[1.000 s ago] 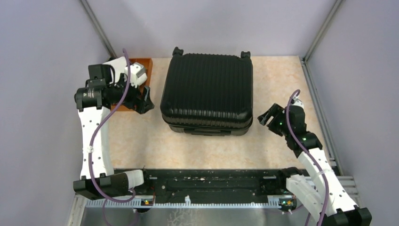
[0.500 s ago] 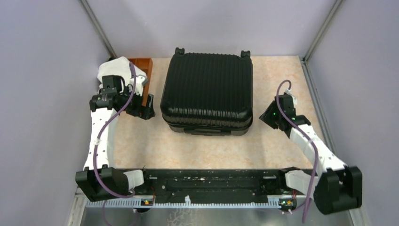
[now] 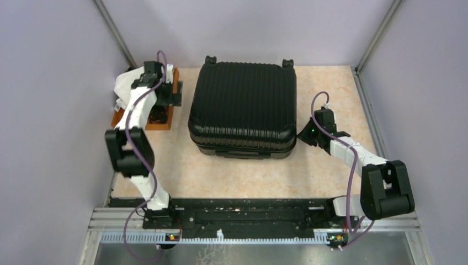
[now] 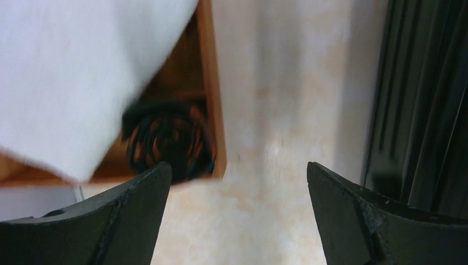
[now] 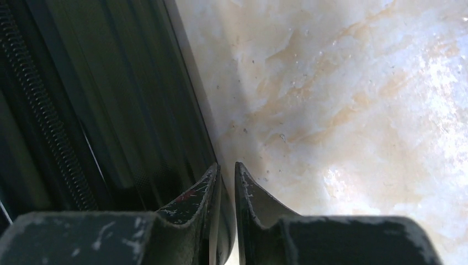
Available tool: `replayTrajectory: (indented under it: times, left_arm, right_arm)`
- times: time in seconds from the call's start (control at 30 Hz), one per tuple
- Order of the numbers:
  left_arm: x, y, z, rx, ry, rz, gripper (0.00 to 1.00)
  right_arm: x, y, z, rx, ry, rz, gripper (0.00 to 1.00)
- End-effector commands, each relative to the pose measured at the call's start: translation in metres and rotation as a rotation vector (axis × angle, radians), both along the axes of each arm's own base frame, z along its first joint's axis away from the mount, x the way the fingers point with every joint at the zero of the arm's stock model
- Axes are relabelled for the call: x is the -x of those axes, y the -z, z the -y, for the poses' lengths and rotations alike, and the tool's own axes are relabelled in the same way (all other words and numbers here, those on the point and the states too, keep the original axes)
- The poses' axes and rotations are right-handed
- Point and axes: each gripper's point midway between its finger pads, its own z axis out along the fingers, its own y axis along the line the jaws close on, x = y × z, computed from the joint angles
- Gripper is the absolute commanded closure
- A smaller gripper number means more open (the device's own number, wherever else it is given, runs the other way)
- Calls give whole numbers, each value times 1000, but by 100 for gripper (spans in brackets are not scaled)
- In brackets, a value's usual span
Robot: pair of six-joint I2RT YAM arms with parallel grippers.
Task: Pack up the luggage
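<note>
The luggage point(image 3: 243, 107) is a black ribbed hard-shell suitcase lying closed in the middle of the table. Its ribbed side also fills the right of the left wrist view point(image 4: 425, 99) and the left of the right wrist view point(image 5: 99, 99). My left gripper point(image 3: 174, 95) hangs wide open over the gap between the wooden tray and the luggage, with the tray's rim, part of a black coiled thing and bare table between its fingertips point(image 4: 237, 165). My right gripper point(image 3: 303, 134) sits low at the suitcase's right side near its front corner. Its jaws point(image 5: 227, 164) are closed to a thin slit with nothing in them.
A brown wooden tray point(image 3: 165, 124) stands left of the luggage; its rim point(image 4: 212, 99) shows from the left wrist. In it lie a white cloth point(image 4: 77, 72) and a black coiled thing with orange showing point(image 4: 168, 141). Grey walls close in on both sides and the back.
My left arm has reached farther back, carrying its open gripper to the tray's right edge. My right gripper has closed from wide to nearly touching and moved in against the suitcase's right side.
</note>
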Motion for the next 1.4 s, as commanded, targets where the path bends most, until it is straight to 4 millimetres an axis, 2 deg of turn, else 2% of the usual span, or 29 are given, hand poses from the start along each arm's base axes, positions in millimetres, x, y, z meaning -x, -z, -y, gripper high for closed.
replayTrajectory:
  times: [0.0, 0.07, 0.1, 0.13, 0.23, 0.37, 0.47, 0.5, 0.53, 0.6, 0.67, 0.7, 0.77, 0.83, 0.9, 0.97, 1.0, 1.07, 1.13, 1.2, 1.27, 1.3, 1.33, 1.37]
  left_arm:
    - [-69, 2, 26, -29, -51, 33, 1]
    - [-90, 14, 39, -31, -30, 6, 2]
    - [-103, 12, 45, -17, -19, 17, 2]
    - [-108, 23, 50, -4, -9, -7, 2]
    - [-127, 27, 77, 82, 90, 14, 2]
    - [-143, 13, 109, 174, 254, 96, 2]
    - [-152, 2, 119, 176, 317, 132, 2]
    - [-156, 3, 120, 172, 328, 131, 2]
    - [-160, -5, 122, 174, 341, 147, 2]
    - [-156, -8, 134, 222, 400, 139, 2]
    - [-148, -9, 145, 265, 464, 132, 2]
    - [-145, -12, 149, 274, 490, 134, 2]
    - [-140, -17, 151, 263, 515, 143, 2]
    - [-138, -24, 145, 232, 517, 162, 2]
    - [-137, -36, 137, 197, 501, 193, 2]
    - [-136, -52, 126, 169, 475, 226, 2]
    - [-134, -65, 121, 156, 467, 249, 2]
    - [-130, -83, 110, 129, 443, 275, 2]
    - [-122, -97, 99, 99, 417, 285, 2]
    - [-114, -104, 79, 51, 358, 281, 2]
    - [-111, -113, 49, -35, 263, 291, 2]
    - [-110, -119, 28, -93, 192, 300, 2]
    - [-107, -126, 3, -138, 133, 308, 2]
    - [-101, -132, -14, -154, 100, 311, 2]
  right_arm:
    - [-27, -13, -2, 5, -19, 82, 85]
    - [-30, -9, -7, -11, -38, 70, 88]
    - [-28, -5, -11, -28, -49, 62, 89]
    - [-26, -2, -15, -46, -61, 59, 90]
    - [-17, 2, -38, -105, -142, 89, 93]
    - [8, 3, -98, -242, -351, 137, 91]
    - [35, -13, -157, -324, -524, 207, 91]
    - [53, -19, -184, -353, -604, 222, 91]
    - [67, -25, -204, -381, -662, 238, 91]
    - [90, -37, -240, -435, -758, 270, 91]
    - [111, -38, -261, -444, -816, 256, 91]
    - [116, -36, -264, -429, -818, 239, 91]
    - [115, -31, -251, -388, -765, 216, 91]
    - [102, -32, -219, -328, -668, 226, 90]
    - [82, -40, -175, -270, -547, 241, 90]
    - [61, -55, -123, -200, -389, 275, 90]
    - [46, -61, -89, -145, -269, 294, 88]
    - [33, -66, -34, -47, -97, 284, 87]
    - [20, -75, 2, -9, 15, 280, 87]
    - [1, -86, 22, -4, 72, 293, 86]
    - [-24, -101, 32, -8, 96, 326, 84]
    - [-39, -102, 35, -8, 105, 321, 84]
    - [-58, -118, 38, -10, 115, 351, 84]
    - [-73, -121, 41, -16, 118, 347, 84]
